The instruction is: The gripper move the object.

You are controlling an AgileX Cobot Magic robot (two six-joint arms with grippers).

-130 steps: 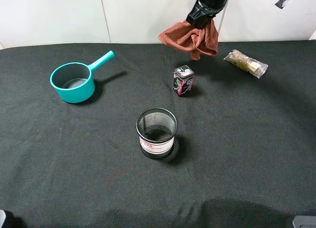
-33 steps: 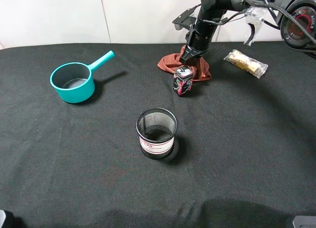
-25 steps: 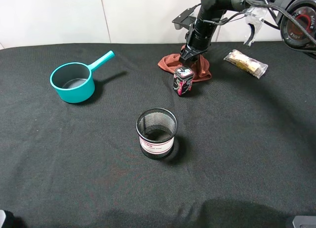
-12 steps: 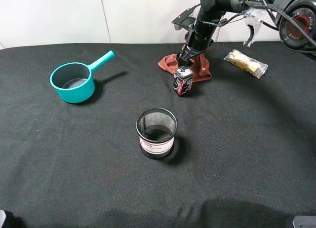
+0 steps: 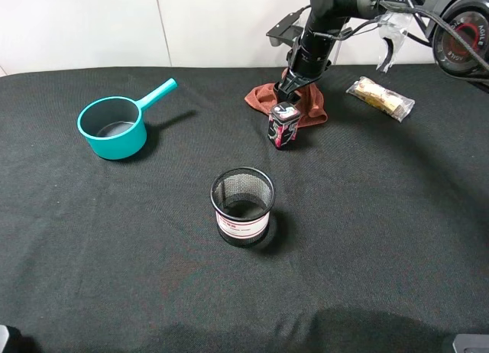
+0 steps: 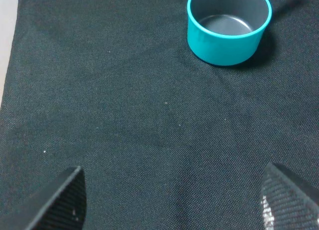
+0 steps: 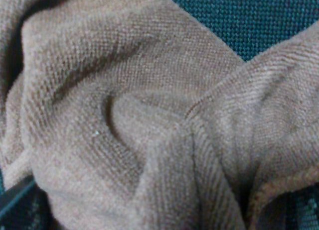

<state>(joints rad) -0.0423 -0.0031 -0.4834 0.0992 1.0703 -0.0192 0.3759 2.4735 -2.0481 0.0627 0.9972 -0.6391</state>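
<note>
A rust-brown cloth lies bunched on the black table at the back, just behind a small black and pink box. My right gripper stands low over the cloth's top, touching it. The cloth fills most of the right wrist view, and the jaws are part open. My left gripper is open and empty above bare table, near the teal pot.
The teal pot with a handle stands at the left. A black mesh cup stands in the middle. A clear packet of biscuits lies at the back right. The table is covered in black fabric.
Five seconds ago the cloth hung in the air from the right gripper; it now rests on the table behind the box. Over the last second almost nothing has moved.
</note>
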